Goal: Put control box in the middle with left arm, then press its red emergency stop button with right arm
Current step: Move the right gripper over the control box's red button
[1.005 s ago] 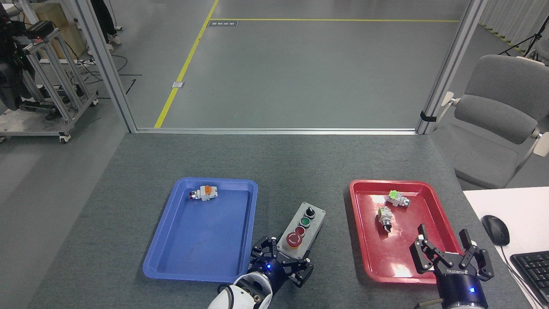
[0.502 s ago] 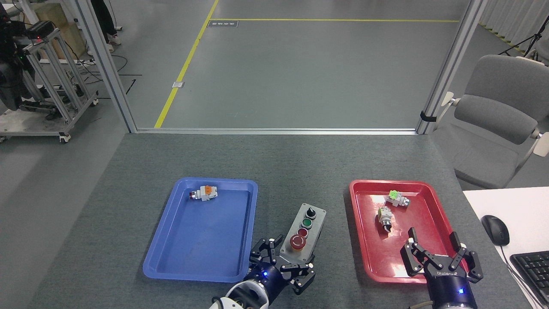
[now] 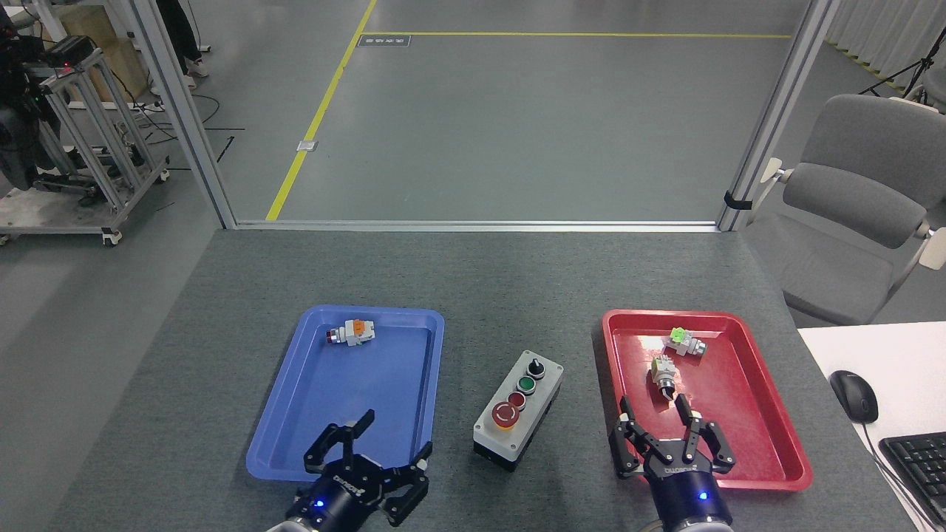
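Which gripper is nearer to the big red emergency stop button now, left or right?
Left gripper, slightly: it sits down-left of the red emergency stop button, over the blue tray's near edge. The right gripper is to its right.

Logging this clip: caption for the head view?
Grey oblong control box rests on felt between trays; both grippers open, left, right.

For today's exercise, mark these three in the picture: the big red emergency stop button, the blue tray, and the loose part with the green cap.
red emergency stop button (image 3: 505,415), head view, on its round red top.
blue tray (image 3: 347,391), head view, on its bare floor.
green-capped part (image 3: 684,340), head view, on its middle, in the red tray.
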You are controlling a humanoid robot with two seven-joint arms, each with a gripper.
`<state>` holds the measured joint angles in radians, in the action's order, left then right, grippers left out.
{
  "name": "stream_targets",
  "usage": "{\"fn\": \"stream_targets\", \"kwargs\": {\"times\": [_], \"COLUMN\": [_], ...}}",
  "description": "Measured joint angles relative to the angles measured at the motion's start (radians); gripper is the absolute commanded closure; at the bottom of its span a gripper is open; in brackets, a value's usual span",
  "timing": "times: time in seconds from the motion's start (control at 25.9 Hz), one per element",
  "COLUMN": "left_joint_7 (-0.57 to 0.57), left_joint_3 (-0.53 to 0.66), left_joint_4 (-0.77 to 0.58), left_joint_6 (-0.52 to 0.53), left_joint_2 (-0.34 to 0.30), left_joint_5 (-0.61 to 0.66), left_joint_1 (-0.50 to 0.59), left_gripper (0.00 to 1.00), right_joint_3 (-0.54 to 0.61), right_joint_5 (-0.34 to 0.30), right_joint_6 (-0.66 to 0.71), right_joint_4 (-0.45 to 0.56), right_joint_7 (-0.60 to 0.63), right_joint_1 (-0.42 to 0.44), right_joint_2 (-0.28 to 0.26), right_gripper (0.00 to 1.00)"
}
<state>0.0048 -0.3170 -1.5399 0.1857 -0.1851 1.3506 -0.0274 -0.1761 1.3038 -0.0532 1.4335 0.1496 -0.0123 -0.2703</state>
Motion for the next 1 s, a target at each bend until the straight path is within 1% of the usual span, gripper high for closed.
{"fn": "stream_targets", "kwargs": {"times": [0.08,0.15,0.19,0.31,0.46,0.7,1.0], "left_joint_7": [0.001,0.003,0.003,0.003,0.004,0.004,0.003], "left_joint_3": [0.089,0.165,0.196,0.262,0.305,0.319,0.321], "left_joint_4": [-0.021,-0.031,-0.033,-0.036,-0.032,0.006,0.016], "left_joint_6": [0.022,0.035,0.037,0.032,-0.039,-0.084,-0.086], "left_joint_2": [0.008,0.022,0.026,0.036,0.049,0.050,0.054], "left_joint_5": [-0.026,-0.066,-0.090,-0.144,-0.168,-0.174,-0.169], "left_joint_1": [0.014,0.017,0.017,-0.002,-0.037,-0.055,-0.054], "left_gripper": [0.01,0.01,0.01,0.01,0.01,0.01,0.01], "right_joint_3": [-0.041,-0.090,-0.113,-0.158,-0.194,-0.242,-0.264], "right_joint_5": [0.008,0.021,0.031,0.073,0.118,0.133,0.160], "right_joint_6": [0.008,0.012,0.013,0.019,0.028,0.030,0.022], "right_joint_4": [-0.003,-0.015,-0.022,-0.038,-0.070,-0.152,-0.249], "right_joint_7": [-0.001,-0.001,-0.001,-0.001,-0.004,-0.028,-0.033], "right_joint_1": [-0.022,-0.047,-0.060,-0.085,-0.107,-0.149,-0.181], "right_joint_2": [0.006,0.015,0.025,0.062,0.107,0.145,0.183], "right_gripper": [0.81,0.98,1.00,1.00,1.00,1.00,1.00]}}
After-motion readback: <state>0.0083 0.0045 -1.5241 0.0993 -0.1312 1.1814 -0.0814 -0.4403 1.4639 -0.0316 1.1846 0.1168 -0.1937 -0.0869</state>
